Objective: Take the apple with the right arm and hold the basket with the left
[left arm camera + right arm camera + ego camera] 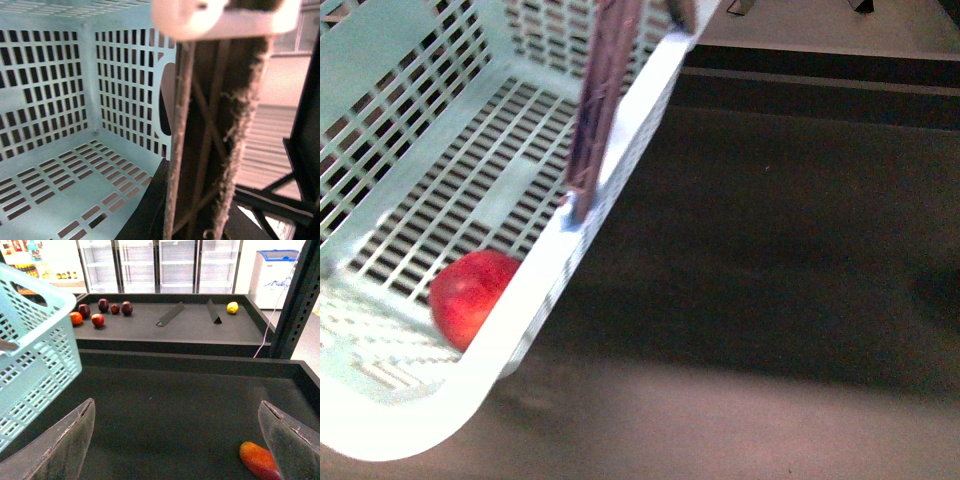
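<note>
Apple (470, 295) lies inside basket (400, 420), in low corner of tilted floor; pick judged done. Left claw (207, 125) looks clamped on handle (605, 100), basket hanging tilted over dark shelf (190, 405). Right claw (176, 407) spread wide, empty. Remaining: probably only steady hold.

The basket (545, 270) is pale mint-turquoise plastic with slotted walls and floor and a broad, smooth rim. It hangs tilted, with one rounded corner dipping low in the front view. A grey-brown latticed swing handle (605, 90) stands up from its long rim, though it is blurred there. An oval hand hole (164, 107) opens in one end wall. The apple (470, 298), round and red, lies on the slotted floor in that low corner, apparently touching the wall.
</note>
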Robot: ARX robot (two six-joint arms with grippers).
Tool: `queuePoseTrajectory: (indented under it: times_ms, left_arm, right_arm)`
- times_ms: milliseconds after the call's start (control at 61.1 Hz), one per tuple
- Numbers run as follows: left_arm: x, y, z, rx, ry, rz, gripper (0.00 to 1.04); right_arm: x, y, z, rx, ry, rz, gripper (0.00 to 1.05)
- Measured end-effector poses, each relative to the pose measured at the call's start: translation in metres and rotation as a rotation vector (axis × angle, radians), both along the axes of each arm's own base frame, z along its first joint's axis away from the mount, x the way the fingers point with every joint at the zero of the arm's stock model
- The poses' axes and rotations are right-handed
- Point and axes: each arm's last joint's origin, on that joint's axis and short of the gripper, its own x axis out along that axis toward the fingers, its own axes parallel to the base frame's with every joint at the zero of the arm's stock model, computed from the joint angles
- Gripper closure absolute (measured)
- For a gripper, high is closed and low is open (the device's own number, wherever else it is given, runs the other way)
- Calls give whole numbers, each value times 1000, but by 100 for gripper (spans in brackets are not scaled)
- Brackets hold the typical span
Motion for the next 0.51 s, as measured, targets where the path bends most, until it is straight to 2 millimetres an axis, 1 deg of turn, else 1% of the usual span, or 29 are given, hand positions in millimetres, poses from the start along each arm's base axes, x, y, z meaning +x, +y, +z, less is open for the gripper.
queuePoseTrajectory:
  times_ms: [65,196,344,507]
  left_arm:
    - [5,15,-18,-13,50,72,98]
    - [11,28,-41,-40,108,145,98]
    - [13,32,-60,-98,149,175,98]
    - [17,32,-73,-121,190,187,98]
  right_arm:
    - [0,0,0,0,0,0,9]
    - [0,0,0,0,0,0,9]
    - [0,0,0,0,0,0,9]
    - [0,0,0,0,0,0,9]
